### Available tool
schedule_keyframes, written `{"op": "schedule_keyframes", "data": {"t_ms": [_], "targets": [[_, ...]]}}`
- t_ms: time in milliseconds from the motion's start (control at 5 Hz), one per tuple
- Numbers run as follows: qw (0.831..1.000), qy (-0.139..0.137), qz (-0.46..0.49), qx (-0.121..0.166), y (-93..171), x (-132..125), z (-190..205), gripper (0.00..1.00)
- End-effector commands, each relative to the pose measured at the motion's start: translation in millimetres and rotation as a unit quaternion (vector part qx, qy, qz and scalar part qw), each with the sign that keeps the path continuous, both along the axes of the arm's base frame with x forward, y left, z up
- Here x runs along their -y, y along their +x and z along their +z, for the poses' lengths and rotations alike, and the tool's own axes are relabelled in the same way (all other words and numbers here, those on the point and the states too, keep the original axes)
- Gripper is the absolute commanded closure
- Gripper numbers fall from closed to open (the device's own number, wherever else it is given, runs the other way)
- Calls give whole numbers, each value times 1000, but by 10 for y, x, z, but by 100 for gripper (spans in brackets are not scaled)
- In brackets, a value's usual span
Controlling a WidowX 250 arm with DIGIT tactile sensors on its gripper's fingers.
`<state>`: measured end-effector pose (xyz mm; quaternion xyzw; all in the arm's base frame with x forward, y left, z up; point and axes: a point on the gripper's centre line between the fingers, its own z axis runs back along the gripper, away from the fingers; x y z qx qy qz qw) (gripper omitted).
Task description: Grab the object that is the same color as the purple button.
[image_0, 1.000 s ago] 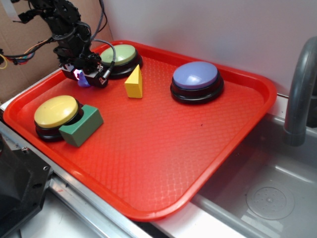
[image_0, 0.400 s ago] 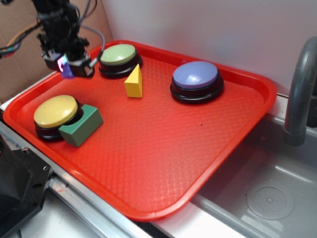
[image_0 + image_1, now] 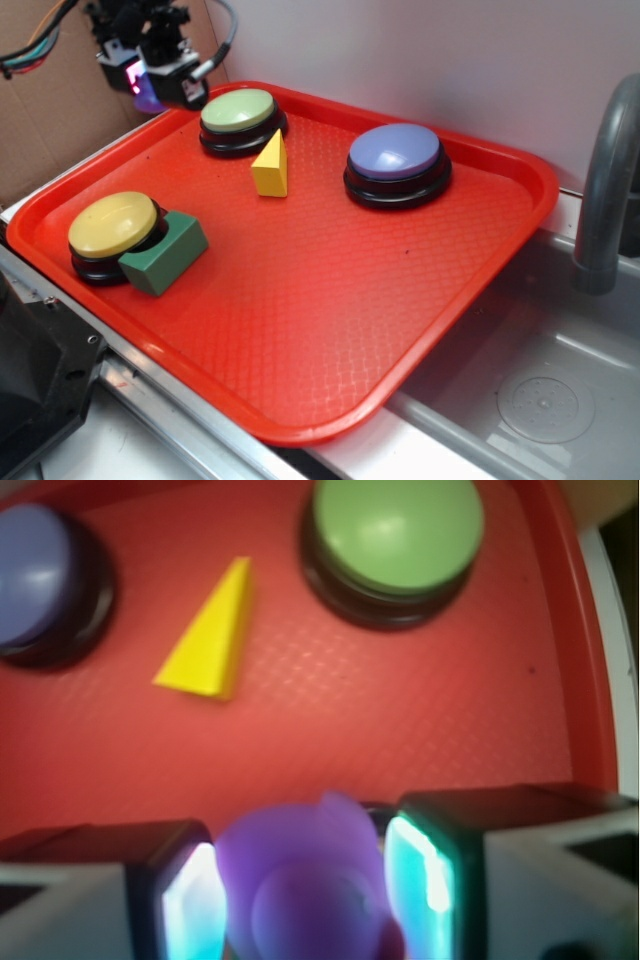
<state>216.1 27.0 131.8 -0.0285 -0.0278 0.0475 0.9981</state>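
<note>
glossy purple duck [image 3: 300, 885], rounded and blurred, pinched between gripper [image 3: 150, 82] pads above red pebbled tray [image 3: 300, 320]; domed purple button [image 3: 394, 152] apart.

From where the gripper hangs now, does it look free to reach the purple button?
Probably not for grabbing: the gripper is shut on the purple duck. Otherwise the way to the purple button looks open, with only the yellow wedge nearby.
</note>
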Motion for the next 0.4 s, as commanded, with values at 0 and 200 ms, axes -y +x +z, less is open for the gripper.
{"op": "schedule_keyframes", "data": {"t_ms": [0, 200], "targets": [[995, 8, -94, 42, -150, 619, 365, 100], [995, 13, -87, 38, -172, 626, 330, 100]]}}
